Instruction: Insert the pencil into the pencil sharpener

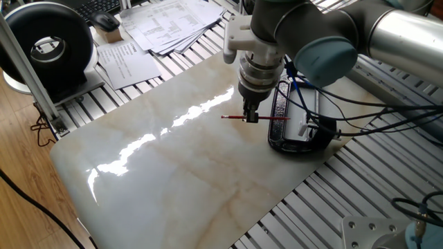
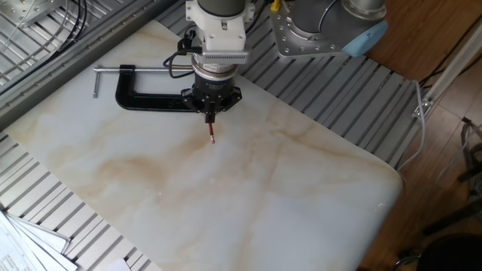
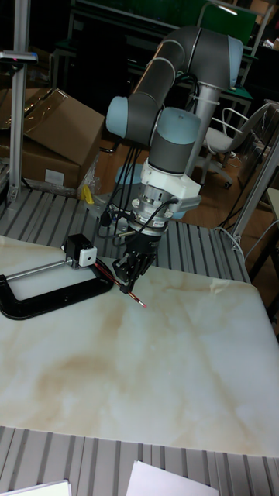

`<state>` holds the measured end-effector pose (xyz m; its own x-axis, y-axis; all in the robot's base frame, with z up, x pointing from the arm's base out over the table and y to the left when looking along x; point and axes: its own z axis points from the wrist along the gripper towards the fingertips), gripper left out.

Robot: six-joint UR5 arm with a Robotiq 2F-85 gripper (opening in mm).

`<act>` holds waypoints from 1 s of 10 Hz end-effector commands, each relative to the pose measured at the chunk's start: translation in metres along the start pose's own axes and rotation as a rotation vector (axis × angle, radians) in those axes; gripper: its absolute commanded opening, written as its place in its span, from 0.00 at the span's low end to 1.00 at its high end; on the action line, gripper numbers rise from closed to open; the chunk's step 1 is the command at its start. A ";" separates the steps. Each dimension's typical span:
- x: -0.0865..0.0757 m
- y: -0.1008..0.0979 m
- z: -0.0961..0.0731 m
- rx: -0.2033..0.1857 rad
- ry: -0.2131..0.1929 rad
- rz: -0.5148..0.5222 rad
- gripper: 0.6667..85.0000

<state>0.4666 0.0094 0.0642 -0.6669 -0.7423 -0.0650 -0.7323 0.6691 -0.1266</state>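
Observation:
My gripper (image 1: 250, 117) is shut on the middle of the thin red pencil (image 1: 234, 118), holding it roughly level just over the marble slab. From the other fixed view the pencil (image 2: 212, 134) sticks out below the gripper (image 2: 212, 113). In the tall view one pencil (image 3: 136, 297) end points into the open slab, and the other end points toward the pencil sharpener (image 3: 80, 250). The sharpener is a small black block with a white patch, sitting in the mouth of the black C-clamp (image 3: 54, 297). A short gap separates pencil and sharpener.
The black C-clamp (image 2: 147, 98) with its silver screw (image 2: 128, 71) lies at the slab's edge. Black cables (image 1: 346, 114) trail from the arm beside it. Papers (image 1: 166, 24) and a black round device (image 1: 50, 45) lie beyond the slab's far corner.

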 end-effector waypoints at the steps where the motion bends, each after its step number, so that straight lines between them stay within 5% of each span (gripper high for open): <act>1: 0.007 0.001 0.007 -0.009 -0.016 -0.001 0.01; 10: 0.010 0.011 0.006 -0.002 -0.027 0.013 0.01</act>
<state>0.4515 0.0044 0.0547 -0.6634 -0.7447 -0.0724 -0.7344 0.6666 -0.1275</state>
